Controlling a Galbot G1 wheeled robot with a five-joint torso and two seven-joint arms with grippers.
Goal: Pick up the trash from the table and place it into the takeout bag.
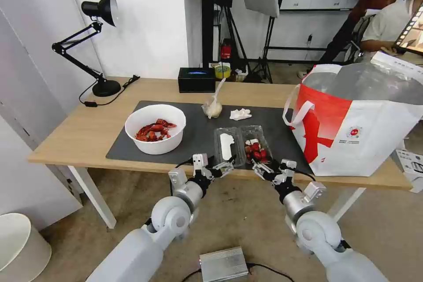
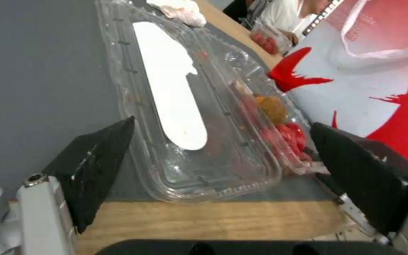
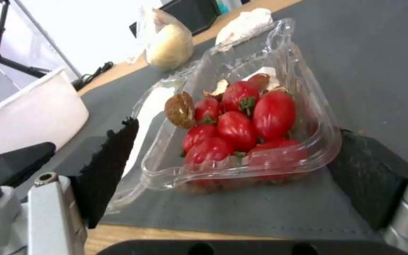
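Observation:
The clear clamshell tray (image 1: pixel 242 142) lies open at the near edge of the dark mat (image 1: pixel 132 147) on the table (image 1: pixel 75 136). My left gripper (image 1: pixel 225 167) (image 2: pixel 222 124) is open, its fingers on either side of the lid half with the white label (image 2: pixel 171 85). My right gripper (image 1: pixel 261 168) (image 3: pixel 238 127) is open around the half holding red fruit (image 3: pixel 234 124). On the mat's left sits the white bowl of red shells (image 1: pixel 155 128). Farther back are the knotted bag (image 1: pixel 212 108) and the tissue (image 1: pixel 240 114). The takeout bag (image 1: pixel 357 119) stands open at the right.
A black desk lamp (image 1: pixel 99 44) and its cord occupy the table's far left, with a black box (image 1: pixel 196 79) at the back edge. On the floor are a white bin (image 1: pixel 20 246) and a silver box (image 1: pixel 222 264). People are behind the takeout bag.

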